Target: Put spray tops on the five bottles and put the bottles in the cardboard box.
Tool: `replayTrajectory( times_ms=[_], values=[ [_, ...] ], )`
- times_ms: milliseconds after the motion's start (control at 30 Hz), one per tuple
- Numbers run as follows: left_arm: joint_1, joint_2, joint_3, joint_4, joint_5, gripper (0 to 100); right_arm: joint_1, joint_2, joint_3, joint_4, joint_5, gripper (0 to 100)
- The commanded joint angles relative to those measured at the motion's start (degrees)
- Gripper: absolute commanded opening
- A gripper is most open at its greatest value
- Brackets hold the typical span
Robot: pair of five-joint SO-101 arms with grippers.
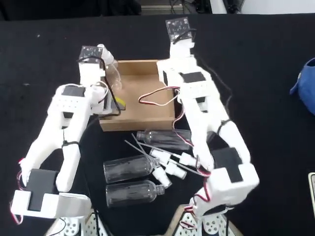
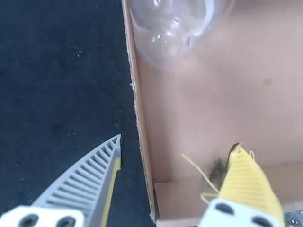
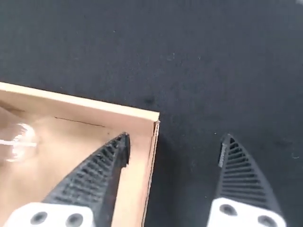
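Note:
A cardboard box (image 1: 142,120) sits in the middle of the black table. One clear bottle (image 1: 112,74) leans in its far left corner, also seen as a clear bottle (image 2: 173,26) and a bottle (image 3: 16,139). My left gripper (image 1: 112,102) (image 2: 177,144) is open and straddles the box's left wall (image 2: 139,118), yellow finger (image 2: 244,175) inside. My right gripper (image 1: 165,74) (image 3: 175,142) is open astride the right wall by the far right corner (image 3: 154,118). Three uncapped bottles (image 1: 162,138) (image 1: 129,168) (image 1: 132,192) lie in front of the box among loose spray tops (image 1: 172,162).
Both arms stretch over the table on either side of the loose bottles. A blue cap (image 1: 307,88) lies at the right edge. Black tabletop (image 1: 266,59) spreads behind and to the right of the box.

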Motion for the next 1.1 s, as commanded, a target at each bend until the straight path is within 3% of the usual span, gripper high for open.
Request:
replayTrajectory(
  times_ms=[0,133,233,333,400,567,800,1067],
  values=[
    [-2.24,-2.55,-6.73,2.55,0.53,23,3.43,-8.66,-2.95,2.2,0.53,28.6],
    [-3.3,-2.55,-12.26,7.38,0.53,23,7.56,-14.99,-2.95,8.26,0.53,27.1],
    [-3.03,-2.55,-16.84,12.48,0.53,21,10.64,-18.15,-2.86,15.91,0.35,15.1],
    [-1.01,-2.02,-19.82,16.7,0.18,10,13.71,-18.95,-0.75,17.85,0.09,1.2],
    [1.36,-1.93,-19.82,18.55,0.0,3,15.3,-18.95,1.8,17.67,0.09,2.7],
    [6.2,-1.85,-17.1,18.55,0.18,3,18.64,-19.03,11.12,10.73,0.0,3.4],
    [7.69,-1.85,-10.42,7.91,0.53,3,21.71,-18.59,23.69,-4.75,-8.79,3.4],
    [7.6,-1.76,-4.44,-2.37,0.53,3,18.64,-18.51,29.85,-12.92,-9.85,3.4]
  ],
)
